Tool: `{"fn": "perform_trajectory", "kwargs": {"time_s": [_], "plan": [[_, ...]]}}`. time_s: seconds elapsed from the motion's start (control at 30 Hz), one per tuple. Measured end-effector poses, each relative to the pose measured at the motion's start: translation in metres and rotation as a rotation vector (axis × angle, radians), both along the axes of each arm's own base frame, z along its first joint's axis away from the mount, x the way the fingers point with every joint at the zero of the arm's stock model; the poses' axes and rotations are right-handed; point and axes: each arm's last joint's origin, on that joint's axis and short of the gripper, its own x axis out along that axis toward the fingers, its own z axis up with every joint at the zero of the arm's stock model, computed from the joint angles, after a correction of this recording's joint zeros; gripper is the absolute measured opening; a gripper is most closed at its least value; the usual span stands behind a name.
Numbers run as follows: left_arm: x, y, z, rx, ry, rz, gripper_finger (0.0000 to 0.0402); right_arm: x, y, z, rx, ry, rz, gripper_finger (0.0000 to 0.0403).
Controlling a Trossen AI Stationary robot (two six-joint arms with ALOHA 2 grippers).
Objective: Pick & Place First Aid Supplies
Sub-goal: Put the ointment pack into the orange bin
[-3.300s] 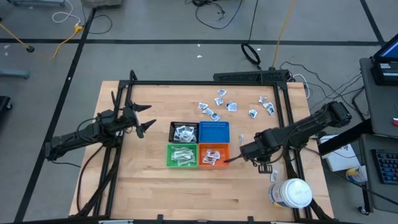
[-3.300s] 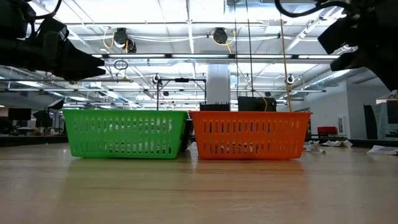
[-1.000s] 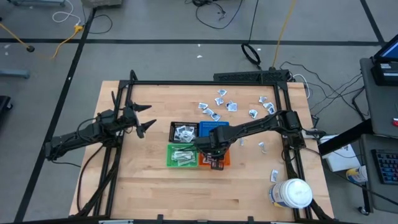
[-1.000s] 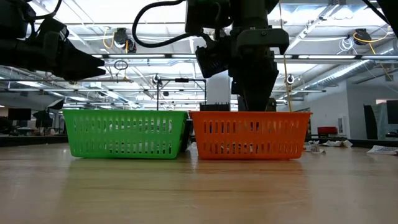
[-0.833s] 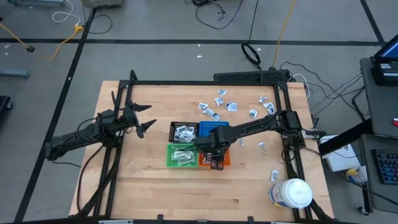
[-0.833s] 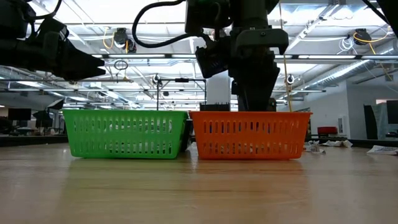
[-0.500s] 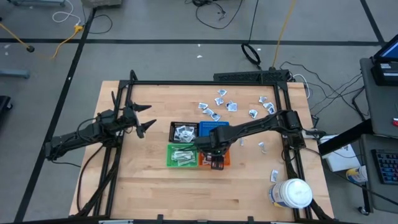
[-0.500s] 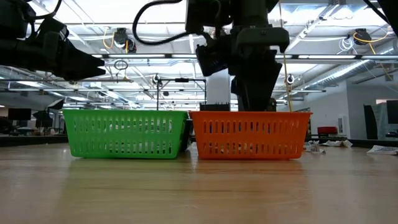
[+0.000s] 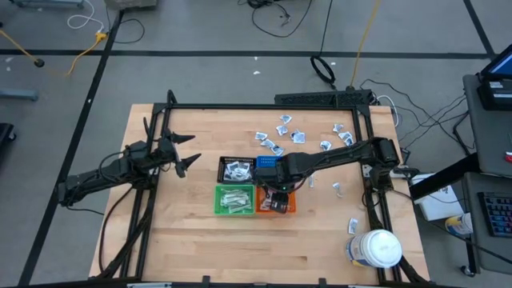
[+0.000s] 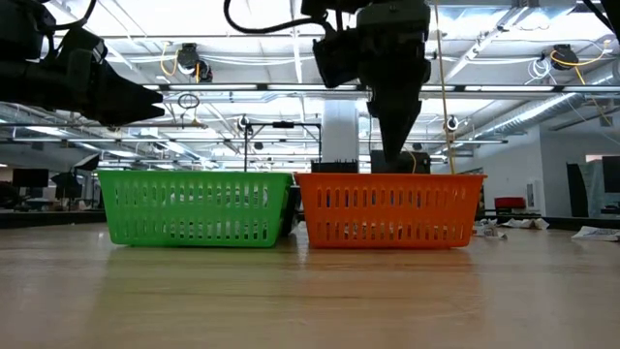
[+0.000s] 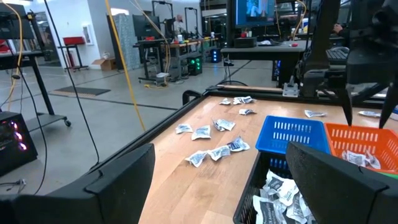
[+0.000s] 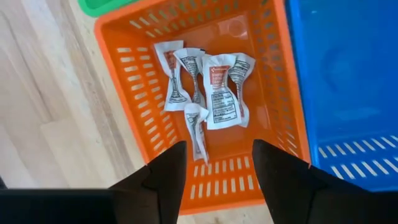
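My right gripper (image 12: 217,171) hangs open over the orange bin (image 12: 134,112), nothing between its fingers (image 12: 163,177). Several white first aid packets (image 12: 211,93) lie on the bin's floor below it. From above, the right gripper (image 9: 277,202) reaches across the table to the orange bin (image 9: 290,206). In the low view it (image 10: 391,145) stands just above the bin's rim (image 10: 387,177). More loose packets (image 9: 282,130) lie scattered on the far side of the table. My left gripper (image 9: 189,150) waits open at the table's left side.
A green bin (image 9: 234,200), a black bin (image 9: 237,170) and a blue bin (image 9: 277,166) sit beside the orange one; the green and black hold packets. A large white jar (image 9: 374,248) stands at the near right corner. A black frame (image 9: 264,106) borders the table.
The right gripper has opened over the orange bin and risen a little above its rim. The left arm has not moved.
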Motion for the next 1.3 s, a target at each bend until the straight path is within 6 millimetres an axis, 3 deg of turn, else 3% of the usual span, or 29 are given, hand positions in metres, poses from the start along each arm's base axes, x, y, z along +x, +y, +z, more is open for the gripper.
{"fn": "perform_trajectory", "kwargs": {"time_s": [0.3, 0.47, 1.0, 1.3], "plan": [[0.0, 0.0, 0.0, 0.0, 0.0, 0.0, 0.0365, -0.006, -0.001, 0.015, 0.012, -0.035, -0.06, 0.0174], [0.0, 0.0, 0.0, 0.0, 0.0, 0.0, 0.0365, -0.011, -0.001, 0.006, 0.035, 0.006, -0.218, 0.0177], [0.0, 0.0, 0.0, 0.0, 0.0, 0.0, 0.0365, -0.099, 0.017, -0.024, 0.065, 0.221, -0.694, 0.0181], [0.0, 0.0, 0.0, 0.0, 0.0, 0.0, 0.0365, -0.143, 0.032, -0.039, 0.114, 0.407, -0.826, 0.018]]}}
